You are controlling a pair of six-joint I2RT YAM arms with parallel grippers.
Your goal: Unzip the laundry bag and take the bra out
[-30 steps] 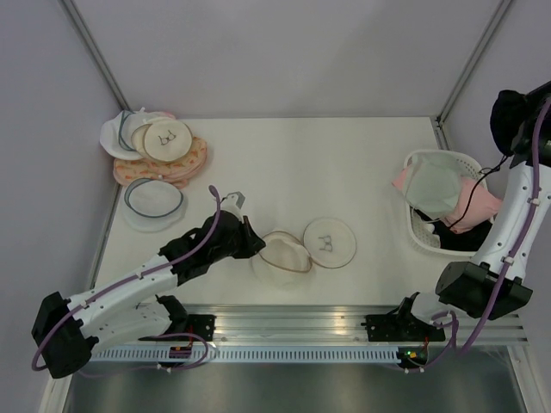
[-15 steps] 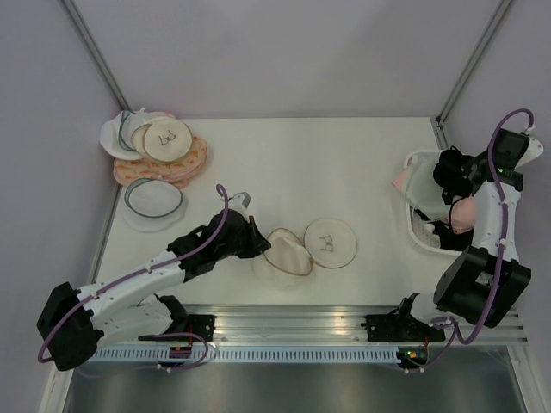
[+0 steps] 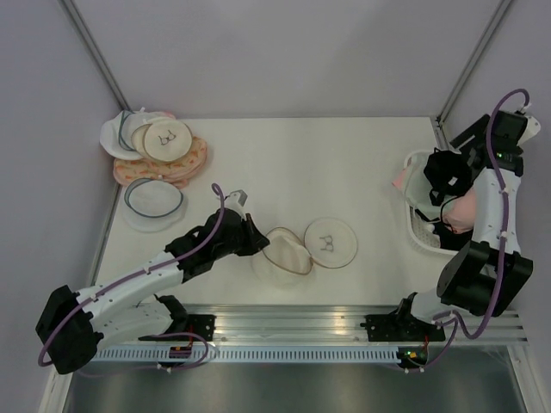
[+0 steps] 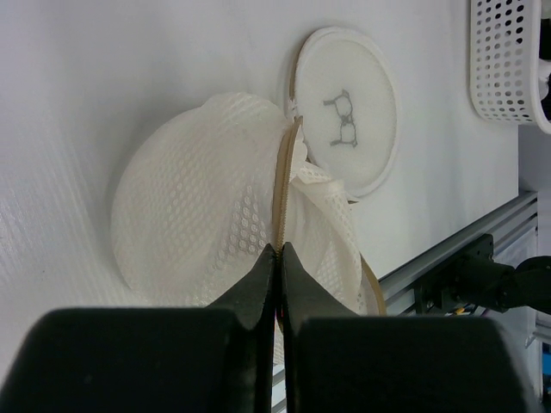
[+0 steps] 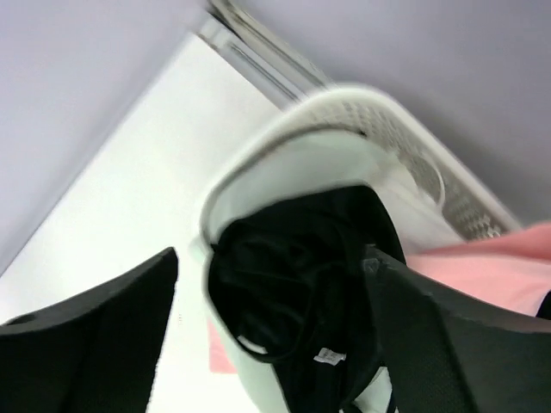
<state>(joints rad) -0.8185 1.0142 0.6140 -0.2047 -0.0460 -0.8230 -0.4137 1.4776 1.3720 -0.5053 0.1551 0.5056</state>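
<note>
Zero gap, left pincer (image 4: 278, 255) on laundry bag (image 4: 189, 215); right pincer (image 5: 269, 255) wide over bra (image 5: 297, 292).

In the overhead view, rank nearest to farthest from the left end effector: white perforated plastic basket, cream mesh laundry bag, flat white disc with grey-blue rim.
1. Cream mesh laundry bag, gripped by the left end effector, front centre.
2. Flat white disc with grey-blue rim, left side.
3. White perforated plastic basket, far right.

From above, I see the whole table (image 3: 344, 155), arm bases along the bottom edge. My left wrist view sits close over the bag (image 4: 198, 215), lower middle in the top view. My right wrist view looks closely into the basket (image 5: 413, 138), at the top view's right edge.
</note>
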